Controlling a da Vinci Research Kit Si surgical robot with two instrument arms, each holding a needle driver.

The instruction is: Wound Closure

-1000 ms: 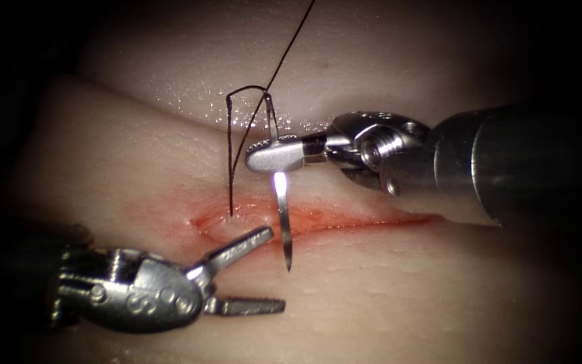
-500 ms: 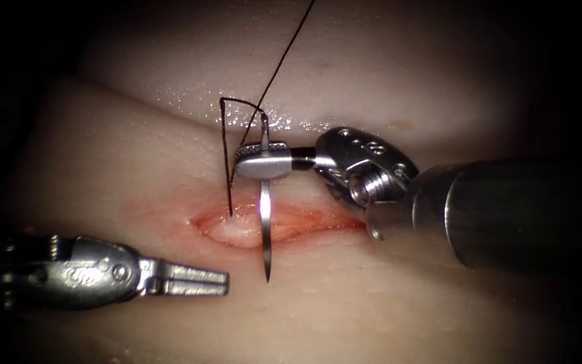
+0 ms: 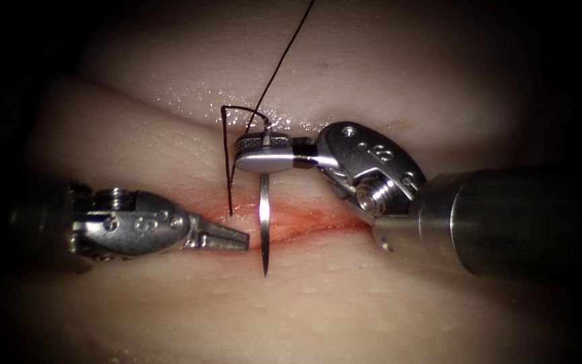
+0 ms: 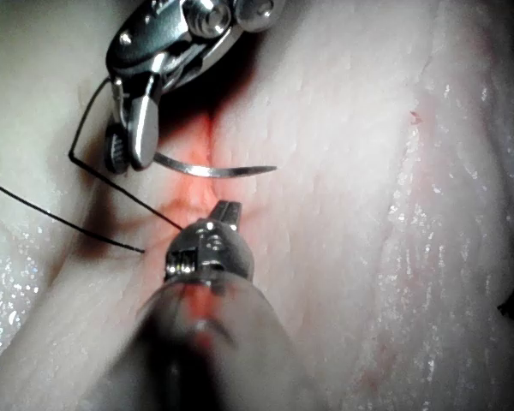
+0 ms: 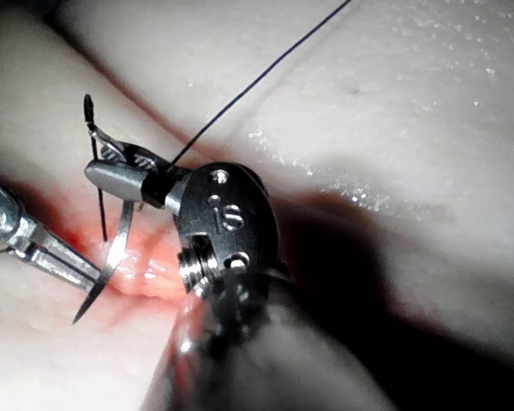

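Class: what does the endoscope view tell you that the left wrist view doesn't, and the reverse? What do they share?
Endoscope: the needle looks straight, point-down across the cut; the left tool, shut and empty, sits left of it. Left wrist: the needle's curve, tip clear of the tissue. Both: the right tool holding the needle near its thread end.

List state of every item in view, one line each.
Right tool: jaws shut on the needle near its thread end.
Left tool: jaws shut, holding nothing, tip at the cut left of the needle.
Needle: held above the tissue, tip pointing down across the cut, not in the tissue.
Thread: runs from the needle's end, loops down into the tissue by the cut.
Cut: open, red fluid along it.
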